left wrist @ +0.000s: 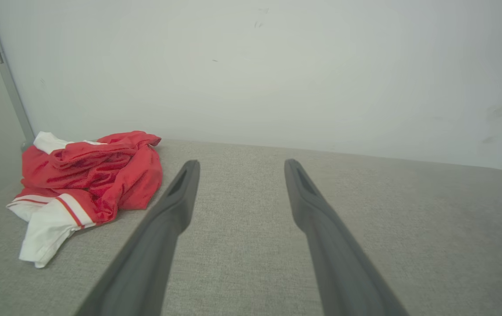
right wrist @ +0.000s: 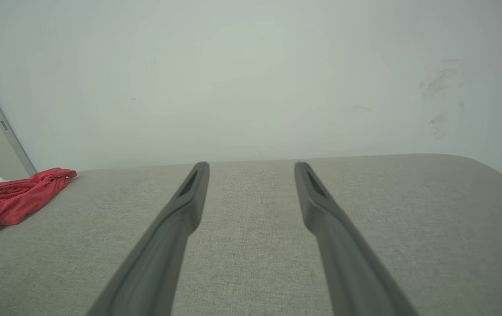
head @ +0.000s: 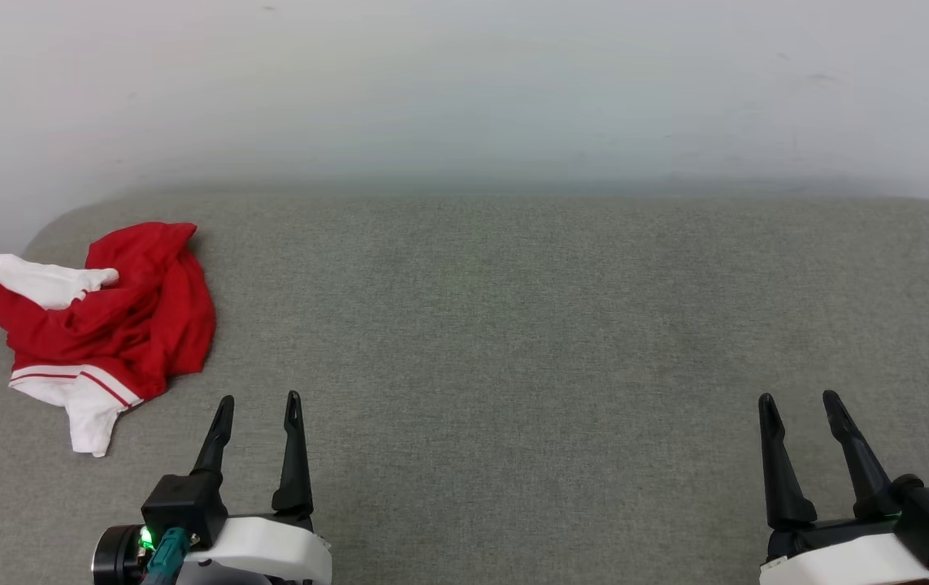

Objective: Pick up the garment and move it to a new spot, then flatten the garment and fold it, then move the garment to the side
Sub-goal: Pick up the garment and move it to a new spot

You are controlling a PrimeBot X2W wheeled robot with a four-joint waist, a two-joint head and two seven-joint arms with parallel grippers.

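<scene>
The left gripper [head: 259, 400] hovers with its two dark fingers spread wide and nothing between them, well above the near part of the grey fabric-covered worktop [head: 513, 325]. The right gripper [head: 798, 398] is likewise open and empty, toward the near right side and well apart from its partner. Ahead of the left gripper and off to its left lies the garment [head: 131, 317], bunched in the far left corner of the worktop, close to the left edge and not far from the pale wall [head: 464, 81] behind.

The pickup has not begun, and the likely trouble lies in the heap itself. A pinch on one loose fold would probably lift only a single layer, leaving the rest dragging or sliding out. Since the pile sits so near the left edge, a sideways nudge could push part of it over. The right arm has the whole worktop to cross, so a two-handed lift may come up lopsided.

The garment is a bright red T-shirt, crumpled into a rumpled mound with deep folds. One white sleeve [head: 94, 414] with thin red stripes at its seam spills toward the near edge; another white patch [head: 41, 280] shows at the far left. The fabric looks soft and limp.
</scene>
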